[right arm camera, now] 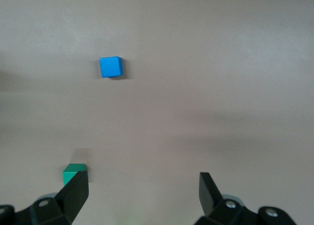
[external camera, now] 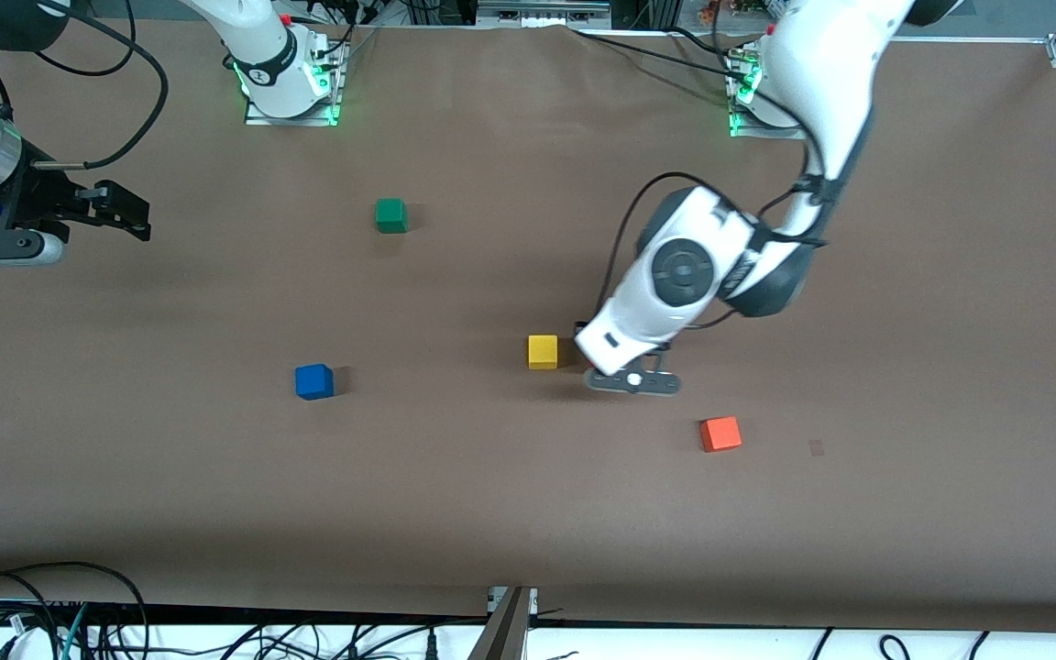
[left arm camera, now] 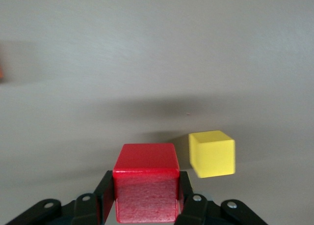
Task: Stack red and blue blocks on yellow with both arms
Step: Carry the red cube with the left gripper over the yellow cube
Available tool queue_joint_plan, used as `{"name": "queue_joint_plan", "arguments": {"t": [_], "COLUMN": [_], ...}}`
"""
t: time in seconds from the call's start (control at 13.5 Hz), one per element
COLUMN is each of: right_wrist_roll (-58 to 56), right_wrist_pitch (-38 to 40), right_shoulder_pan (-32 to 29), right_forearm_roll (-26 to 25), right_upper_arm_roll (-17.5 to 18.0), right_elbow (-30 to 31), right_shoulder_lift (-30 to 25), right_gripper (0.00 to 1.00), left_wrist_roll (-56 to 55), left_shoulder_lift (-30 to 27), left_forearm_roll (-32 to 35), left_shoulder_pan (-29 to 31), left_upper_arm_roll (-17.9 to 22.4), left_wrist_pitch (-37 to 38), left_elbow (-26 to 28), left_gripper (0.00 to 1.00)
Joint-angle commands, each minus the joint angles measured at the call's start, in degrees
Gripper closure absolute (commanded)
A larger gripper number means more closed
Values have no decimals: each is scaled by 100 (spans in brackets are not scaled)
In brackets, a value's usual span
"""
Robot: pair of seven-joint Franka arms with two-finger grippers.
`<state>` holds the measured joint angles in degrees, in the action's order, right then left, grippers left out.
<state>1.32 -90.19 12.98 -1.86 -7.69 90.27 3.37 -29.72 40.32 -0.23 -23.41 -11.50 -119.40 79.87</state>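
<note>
Left pincer (left arm camera: 146, 205) holding red cube (left arm camera: 146, 188) low beside yellow cube (left arm camera: 213, 154); right pincer (right arm camera: 143, 190) waiting, wide apart

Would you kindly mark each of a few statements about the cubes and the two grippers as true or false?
1. The left gripper is shut on the red cube. True.
2. The red cube already sits on the yellow cube. False: it is held beside the yellow cube.
3. The right gripper is open and holds nothing. True.
4. The blue cube is stacked on the green cube. False: they rest apart on the table.
5. The orange cube lies nearer the front camera than the yellow cube. True.
</note>
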Motion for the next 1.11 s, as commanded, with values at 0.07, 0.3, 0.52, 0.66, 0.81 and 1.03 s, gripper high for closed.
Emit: {"name": "queue_joint_plan", "arguments": {"t": [0.07,0.3,0.52,0.66,0.81,1.03], "right_wrist_roll": [-88,-123,-123,-141,-141,-141], "right_wrist_pitch": [-261,-456,-351,-350,-342,-359], "right_shoulder_pan": [56,47,56,56,56,56], "right_forearm_roll": [125,274,274,274,274,274], "right_upper_arm_roll": [118,118,118,110,118,118], "right_elbow": [-123,-115,-88,-97,-88,-97], "right_shoulder_lift": [14,23,14,14,14,23], "right_gripper": [0,0,0,0,0,0], "left_wrist_roll": [-323,-419,-718,-877,-1043,-1184], "left_shoulder_lift": [441,713,986,1092,1136,1163], "left_forearm_roll": [76,67,41,32,32,23], "left_shoulder_pan": [-418,-847,-1174,-1218,-1253,-1271], "left_upper_arm_roll": [200,506,781,781,781,781], "left_wrist_pitch": [145,460,875,866,849,813], "left_elbow": [-656,-1120,-1622,-1763,-1781,-1790], "left_gripper": [100,100,100,100,100,100]}}
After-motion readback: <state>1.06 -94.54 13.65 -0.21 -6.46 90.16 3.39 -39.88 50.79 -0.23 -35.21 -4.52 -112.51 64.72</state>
